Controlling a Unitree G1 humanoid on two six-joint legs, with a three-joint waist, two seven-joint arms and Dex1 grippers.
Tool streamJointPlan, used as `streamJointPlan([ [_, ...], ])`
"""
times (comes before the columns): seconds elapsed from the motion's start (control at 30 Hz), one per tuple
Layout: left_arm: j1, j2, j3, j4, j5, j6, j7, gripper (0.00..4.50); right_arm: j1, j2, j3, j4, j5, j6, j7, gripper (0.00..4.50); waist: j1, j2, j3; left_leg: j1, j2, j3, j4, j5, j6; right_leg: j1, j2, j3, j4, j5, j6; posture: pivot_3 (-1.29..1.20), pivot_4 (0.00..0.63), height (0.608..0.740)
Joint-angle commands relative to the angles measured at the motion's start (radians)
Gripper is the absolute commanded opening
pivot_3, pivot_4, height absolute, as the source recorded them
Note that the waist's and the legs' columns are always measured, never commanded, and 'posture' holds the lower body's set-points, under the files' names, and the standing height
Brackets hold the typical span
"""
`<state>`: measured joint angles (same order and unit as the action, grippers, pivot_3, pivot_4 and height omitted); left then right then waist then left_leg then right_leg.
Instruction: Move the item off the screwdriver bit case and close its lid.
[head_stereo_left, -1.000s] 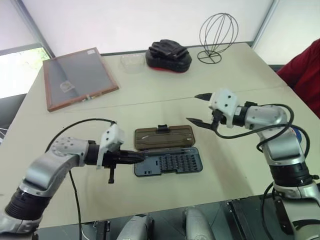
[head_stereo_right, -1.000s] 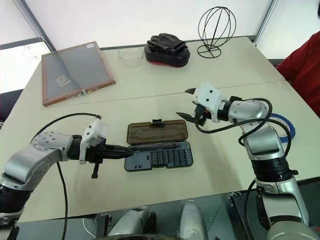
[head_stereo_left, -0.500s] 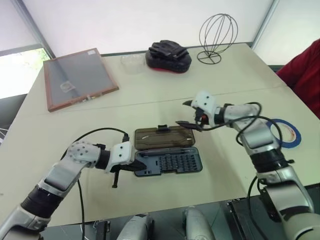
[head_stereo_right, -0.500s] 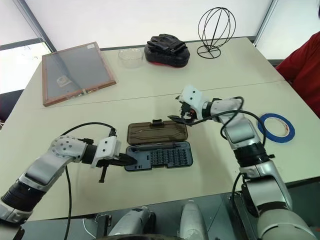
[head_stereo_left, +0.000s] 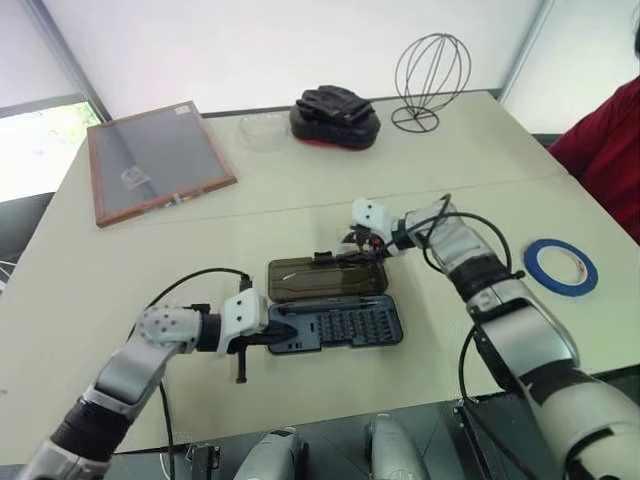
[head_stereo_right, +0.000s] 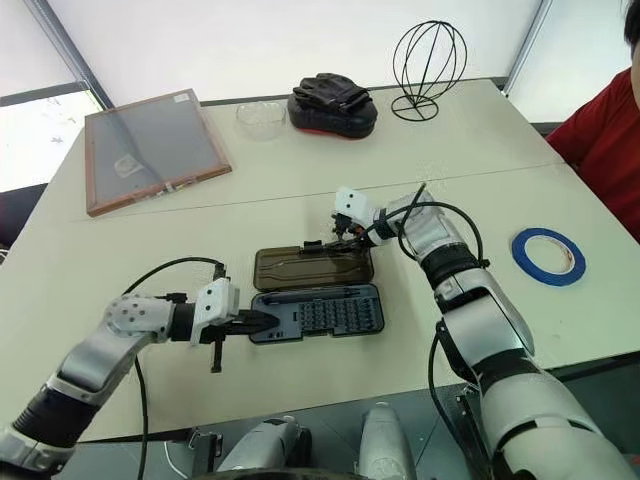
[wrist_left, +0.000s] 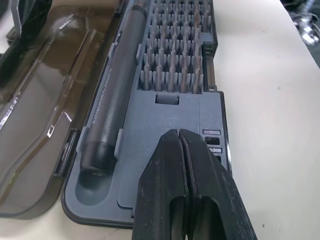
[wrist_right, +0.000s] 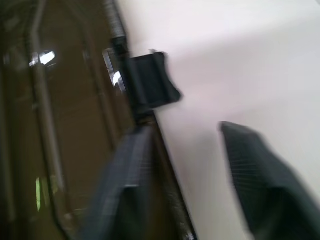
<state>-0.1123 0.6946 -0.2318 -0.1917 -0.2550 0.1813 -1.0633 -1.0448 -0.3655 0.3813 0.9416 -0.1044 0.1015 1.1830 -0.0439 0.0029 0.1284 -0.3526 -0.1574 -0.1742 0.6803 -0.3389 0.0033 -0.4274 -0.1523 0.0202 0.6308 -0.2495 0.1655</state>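
right end effector, fingers apart, straddling far edge of smoky brown translucent lid; left end effector, pressed together, pinning grey-blue bit case. next: flip lid shut.

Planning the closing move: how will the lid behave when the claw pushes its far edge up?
The lid looks like thin translucent plastic, so probably light and a bit flexible. It is hinged to the case, so it should swing over rather than slide. The left claw, shut, rests on the tray end, which may keep the case from skidding.
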Motion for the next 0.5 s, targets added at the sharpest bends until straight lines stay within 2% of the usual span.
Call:
streamJointPlan([
  [0.03,0.064,0.019,-0.029,0.036,0.046,0.048,0.014,0.00,0.015,0.007,0.048,0.053,-0.048,-0.028,0.111,0.04,0.001,0.003,-0.006,0.000,0.000,0.000,0.000,0.000,0.000,0.000,0.000,0.000,0.000,0.000,0.000,0.00,0.150,0.740],
  [0.13,0.073,0.013,-0.020,0.023,0.040,0.065,0.028,0.00,0.026,0.010,0.061,0.073,-0.072,-0.069,0.154,0.04,0.002,0.006,-0.012,0.002,0.000,-0.001,-0.002,-0.001,0.000,0.001,0.000,0.000,0.000,0.000,0.000,0.00,0.150,0.740],
  [0.2,0.078,0.007,-0.017,0.014,0.031,0.078,0.037,0.00,0.030,0.016,0.057,0.086,-0.084,-0.113,0.128,0.04,0.001,0.009,-0.016,0.002,0.000,-0.001,-0.002,-0.002,0.000,0.001,0.000,0.000,0.000,0.000,0.000,0.00,0.150,0.740],
  [0.37,0.080,0.001,-0.016,-0.010,0.020,0.105,0.049,0.00,0.010,0.017,-0.002,0.029,-0.106,-0.322,-0.104,0.04,-0.003,0.010,-0.017,0.004,0.000,-0.001,-0.003,-0.003,0.000,0.002,0.001,0.000,0.000,0.000,0.000,0.00,0.150,0.740],
  [0.5,0.066,-0.006,-0.003,-0.016,0.002,0.131,0.057,0.00,0.042,-0.051,-0.042,-0.191,-0.131,-0.364,-0.183,0.04,-0.001,0.012,-0.015,0.004,0.002,0.002,-0.002,-0.002,0.000,0.000,0.003,0.001,0.000,0.000,0.000,0.00,0.150,0.740],
])
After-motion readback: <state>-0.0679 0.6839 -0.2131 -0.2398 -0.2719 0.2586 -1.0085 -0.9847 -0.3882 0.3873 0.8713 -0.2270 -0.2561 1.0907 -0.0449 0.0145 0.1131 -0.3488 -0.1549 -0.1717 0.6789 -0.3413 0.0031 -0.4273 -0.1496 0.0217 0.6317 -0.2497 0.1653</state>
